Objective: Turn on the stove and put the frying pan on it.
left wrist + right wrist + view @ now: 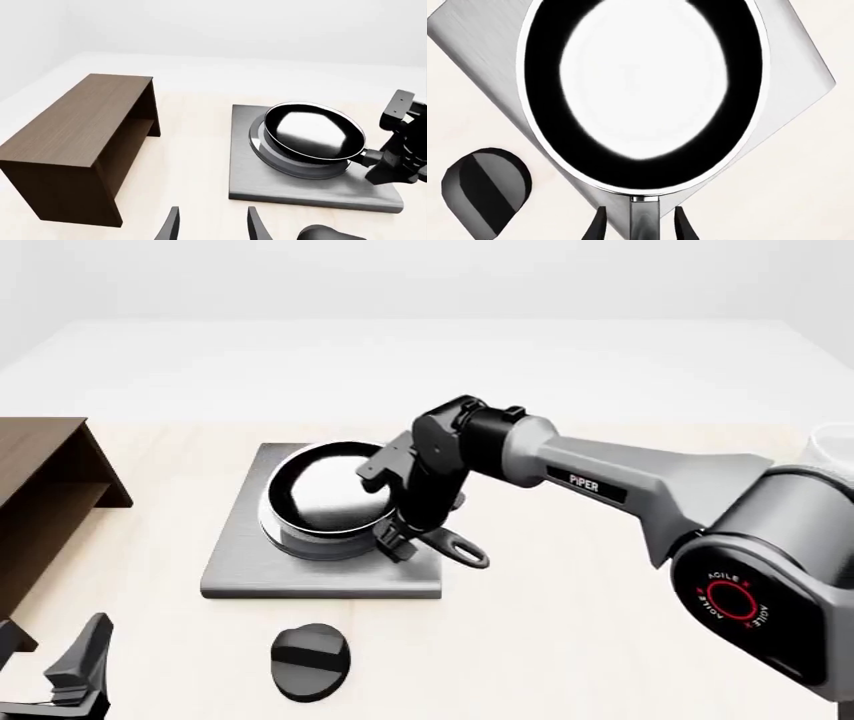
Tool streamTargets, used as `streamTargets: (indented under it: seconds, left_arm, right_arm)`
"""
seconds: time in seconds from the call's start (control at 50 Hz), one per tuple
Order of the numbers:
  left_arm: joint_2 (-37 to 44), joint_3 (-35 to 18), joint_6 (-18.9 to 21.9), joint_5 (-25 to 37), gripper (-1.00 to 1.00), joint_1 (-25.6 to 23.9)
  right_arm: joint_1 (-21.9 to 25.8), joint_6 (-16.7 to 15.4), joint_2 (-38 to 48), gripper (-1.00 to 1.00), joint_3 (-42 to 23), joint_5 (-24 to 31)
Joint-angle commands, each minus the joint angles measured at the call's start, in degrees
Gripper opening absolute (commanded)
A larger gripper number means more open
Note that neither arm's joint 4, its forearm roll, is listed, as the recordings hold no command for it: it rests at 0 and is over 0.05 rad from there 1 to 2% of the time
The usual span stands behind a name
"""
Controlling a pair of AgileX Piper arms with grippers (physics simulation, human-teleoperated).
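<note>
Front view: the right end effector is open around the long black handle of the round, glossy black frying pan, which is sitting ahead of it on the flat grey stove slab. Stiff and probably front-heavy, it is best gripped on the handle near the rim; the left end effector is hanging open.
</note>
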Motion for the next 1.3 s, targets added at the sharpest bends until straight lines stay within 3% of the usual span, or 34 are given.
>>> streamTargets:
  seconds: [0.02, 0.52, 0.66, 0.88, 0.92, 0.96, 0.98, 1.08, 1.12, 1.14, 1.26, 1.3]
  left_arm:
    - [0.0, 0.0, -0.04, -0.05, 1.0, -0.02]
    - [0.0, 0.0, -0.01, 0.02, 1.0, -0.25]
    - [0.0, 0.0, 0.04, 0.08, 1.0, -0.26]
    - [0.0, 0.0, 0.18, 0.01, 1.0, -0.33]
    - [0.0, 0.0, 0.22, 0.03, 1.0, -0.27]
    - [0.0, 0.0, 0.19, 0.02, 1.0, -0.29]
    - [0.0, 0.0, 0.28, 0.02, 1.0, -0.24]
    - [0.0, 0.0, 0.42, -0.03, 1.0, -0.22]
    - [0.0, 0.0, 0.48, -0.03, 1.0, -0.17]
    - [0.0, 0.0, 0.43, -0.05, 1.0, -0.19]
    - [0.0, 0.0, 0.5, -0.11, 1.0, -0.17]
    - [0.0, 0.0, 0.53, -0.12, 1.0, -0.18]
  right_arm:
    - [0.93, 0.9, -1.39, 1.0, -0.5, 0.61]
    - [1.2, -1.58, -12.15, 1.0, 3.19, 5.03]
    - [3.69, -0.28, -19.36, 1.0, 9.34, 4.3]
    - [7.14, 2.49, -32.37, 1.0, 22.38, 0.8]
    - [6.05, 0.7, -34.09, 1.0, 23.48, 0.33]
    - [6.63, 1.23, -36.08, 1.0, 23.54, -0.04]
    - [6.16, -0.36, -37.56, 1.0, 24.33, -0.62]
    - [6.62, 0.11, -39.8, 1.0, 25.41, -1.72]
    - [5.82, -1.31, -41.63, 1.0, 26.0, -3.05]
    - [7.24, 0.61, -42.77, 1.0, 26.17, -3.54]
    - [6.49, -0.19, -46.92, 1.0, 30.51, -8.08]
    - [7.28, 1.74, -49.32, 1.0, 33.26, -10.68]
